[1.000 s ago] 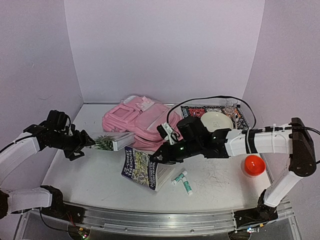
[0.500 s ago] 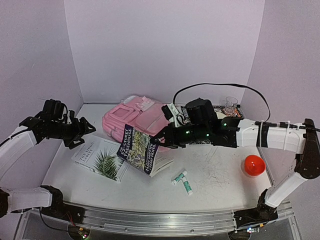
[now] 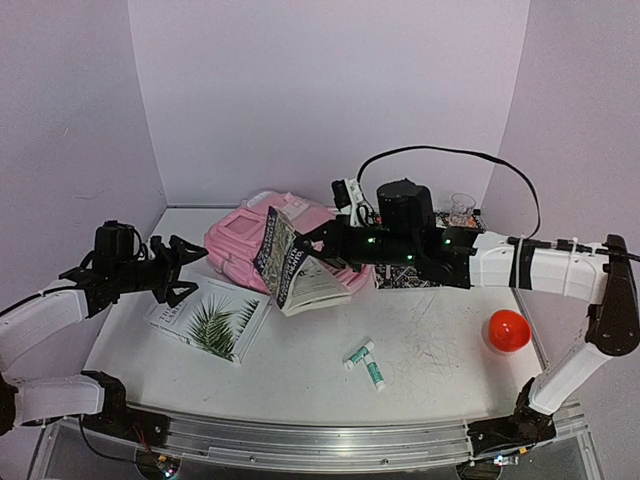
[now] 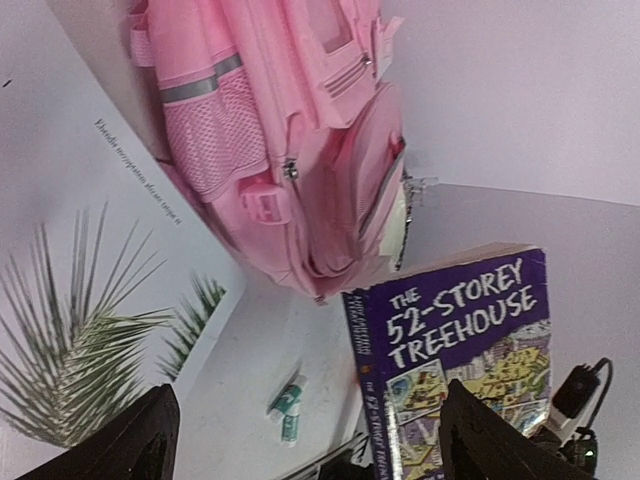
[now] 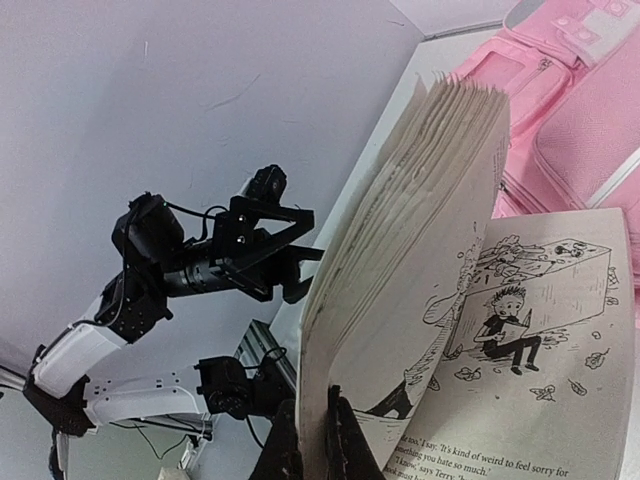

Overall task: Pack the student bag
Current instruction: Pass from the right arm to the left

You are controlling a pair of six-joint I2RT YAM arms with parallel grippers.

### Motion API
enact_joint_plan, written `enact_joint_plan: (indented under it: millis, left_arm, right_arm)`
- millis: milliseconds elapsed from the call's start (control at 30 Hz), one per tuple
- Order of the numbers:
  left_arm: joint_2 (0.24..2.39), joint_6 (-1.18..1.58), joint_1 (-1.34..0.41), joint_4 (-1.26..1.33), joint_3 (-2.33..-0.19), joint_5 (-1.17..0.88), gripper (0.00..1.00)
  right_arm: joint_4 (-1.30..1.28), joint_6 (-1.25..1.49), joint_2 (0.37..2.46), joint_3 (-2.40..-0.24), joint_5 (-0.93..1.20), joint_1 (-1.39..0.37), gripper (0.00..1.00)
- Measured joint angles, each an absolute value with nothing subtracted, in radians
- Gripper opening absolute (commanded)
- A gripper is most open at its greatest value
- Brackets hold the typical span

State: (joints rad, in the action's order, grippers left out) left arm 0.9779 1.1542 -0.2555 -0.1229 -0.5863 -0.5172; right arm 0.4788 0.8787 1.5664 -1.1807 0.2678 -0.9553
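The pink student bag (image 3: 245, 240) lies at the back left of the table, its zipped front pockets (image 4: 290, 130) facing my left wrist camera. My right gripper (image 3: 322, 242) is shut on a bunch of pages of the purple "52-Storey Treehouse" book (image 3: 288, 262), which hangs open in the air just in front of the bag. The right wrist view shows my fingers (image 5: 285, 455) pinching those pages (image 5: 400, 280), with the bag (image 5: 590, 110) behind them. My left gripper (image 3: 187, 267) hovers open and empty left of the bag, above a white palm-leaf book (image 3: 212, 318).
Two green-and-white tubes (image 3: 366, 363) lie on the table in front of the middle. A red bowl (image 3: 507, 330) sits at the right. Behind my right arm a dark patterned mat (image 3: 480, 228) carries a small glass (image 3: 460, 210). Walls close in at the back and at both sides.
My right gripper has lifted the purple book up and back to the bag. My left gripper has let go of the white palm-leaf book, which now lies flat, and has moved a little back and to the right, opening wider.
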Motion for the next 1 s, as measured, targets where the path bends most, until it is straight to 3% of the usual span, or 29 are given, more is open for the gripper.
enact_joint_plan:
  millis: [800, 1000]
  left_arm:
    - [1.144, 1.504, -0.519, 0.269, -0.567, -0.345, 0.97]
    - [1.178, 1.564, -0.551, 0.406, -0.565, -0.324, 0.89]
  right_arm:
    - [0.762, 1.098, 1.729, -1.245, 0.281, -0.972, 0.0]
    - [0.8, 1.129, 1.736, -1.244, 0.28, -0.983, 0.0]
